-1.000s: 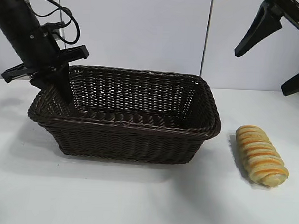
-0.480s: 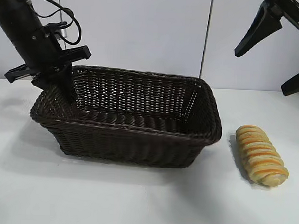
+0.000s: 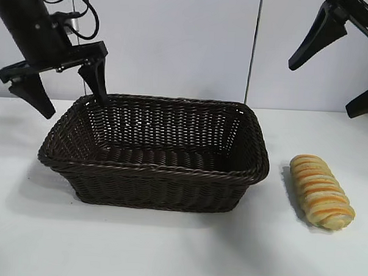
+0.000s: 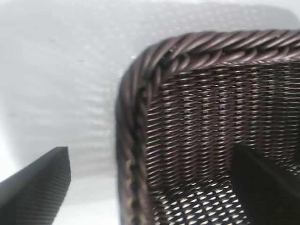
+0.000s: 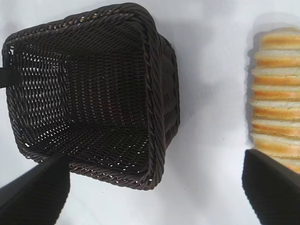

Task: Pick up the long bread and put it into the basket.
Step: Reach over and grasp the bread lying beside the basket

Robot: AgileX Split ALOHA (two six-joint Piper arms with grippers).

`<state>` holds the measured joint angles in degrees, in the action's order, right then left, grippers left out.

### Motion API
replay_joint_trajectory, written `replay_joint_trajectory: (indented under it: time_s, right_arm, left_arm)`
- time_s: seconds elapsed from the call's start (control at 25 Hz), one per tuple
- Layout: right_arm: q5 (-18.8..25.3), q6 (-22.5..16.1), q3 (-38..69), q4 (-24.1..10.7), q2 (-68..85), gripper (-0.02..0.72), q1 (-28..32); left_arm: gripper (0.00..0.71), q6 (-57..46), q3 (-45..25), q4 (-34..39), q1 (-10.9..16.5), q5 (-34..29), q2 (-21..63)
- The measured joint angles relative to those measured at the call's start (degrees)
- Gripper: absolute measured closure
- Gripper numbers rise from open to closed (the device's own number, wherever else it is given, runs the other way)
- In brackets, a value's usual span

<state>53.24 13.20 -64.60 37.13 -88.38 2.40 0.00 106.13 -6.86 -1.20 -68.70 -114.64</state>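
Note:
The dark brown wicker basket (image 3: 158,169) sits mid-table with nothing inside. The long bread (image 3: 322,192), golden with orange-brown ridges, lies on the table to the basket's right, apart from it. My left gripper (image 3: 75,107) hangs open just above the basket's back-left corner, one finger outside the rim and one over the inside. In the left wrist view that corner's braided rim (image 4: 136,93) runs between the fingers of the left gripper (image 4: 151,154), untouched. My right gripper (image 3: 322,90) is open, high at the back right. The right wrist view shows the bread (image 5: 276,93) and the basket (image 5: 157,93) far below the right gripper (image 5: 155,159).
The white table (image 3: 179,248) meets a pale wall behind, with a vertical seam (image 3: 254,49). Bare table surrounds the basket and the bread, with a gap of open surface between them.
The left gripper, earlier shut on the basket's back-left rim, has opened and risen off it. The basket has shifted slightly and settled flat. The right arm and the bread have not moved.

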Motion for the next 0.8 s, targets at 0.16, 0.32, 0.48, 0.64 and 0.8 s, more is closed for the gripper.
replay_joint_trajectory:
  time_s: [0.16, 0.32, 0.48, 0.64, 0.8]
  right_arm:
    - [0.04, 0.00, 0.00, 0.00, 0.00, 0.009, 0.00]
    - [0.13, 0.06, 0.00, 0.00, 0.00, 0.009, 0.00]
    - [0.18, 0.06, 0.00, 0.00, 0.00, 0.009, 0.00]
    - [0.36, 0.11, 0.00, 0.00, 0.00, 0.009, 0.00]
    - [0.68, 0.59, 0.00, 0.00, 0.00, 0.009, 0.00]
  left_arm:
    - [0.032, 0.42, 0.07, 2.35, 10.28, -1.04, 3.49]
    - [0.032, 0.92, 0.07, 2.37, 20.31, -1.86, 6.11]
    - [0.032, 4.94, 0.07, -2.79, 24.78, -2.04, 9.56]
    - [0.032, 9.49, 0.07, -6.96, 24.85, -2.04, 15.46]
    - [0.032, 11.34, 0.07, -7.46, 24.85, -2.04, 24.55]
